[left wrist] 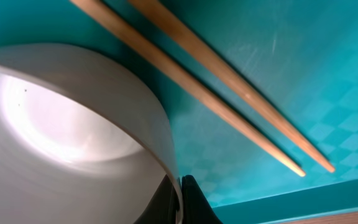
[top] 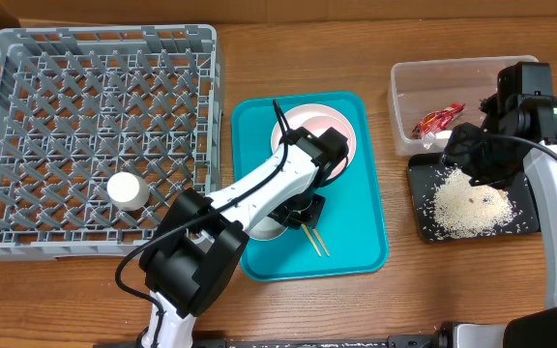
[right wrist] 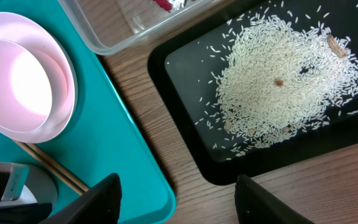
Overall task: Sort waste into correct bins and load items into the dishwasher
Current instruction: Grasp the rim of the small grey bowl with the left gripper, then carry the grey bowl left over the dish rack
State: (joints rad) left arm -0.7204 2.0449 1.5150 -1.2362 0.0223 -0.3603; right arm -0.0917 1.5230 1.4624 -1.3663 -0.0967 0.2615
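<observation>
My left gripper [left wrist: 180, 200] is shut on the rim of the grey bowl [left wrist: 61, 137], low over the teal tray [top: 366, 232]. It also shows in the overhead view [top: 296, 215], with the bowl [top: 267, 229] mostly hidden under the arm. Two wooden chopsticks [left wrist: 229, 93] lie beside the bowl on the tray. The pinkish-white bowl [top: 312, 135] sits on the white plate [top: 354, 135] at the tray's far end. The small white cup [top: 126, 190] stands in the grey dish rack [top: 95, 43]. My right gripper [right wrist: 179, 205] is open and empty above the table, between the teal tray and the black tray [right wrist: 185, 143].
White rice grains [top: 467, 205] lie heaped in the black tray [top: 424, 227]. The red wrapper [top: 438, 120] lies in the clear tub [top: 453, 70] behind it. The right arm [top: 525, 106] hangs over both bins.
</observation>
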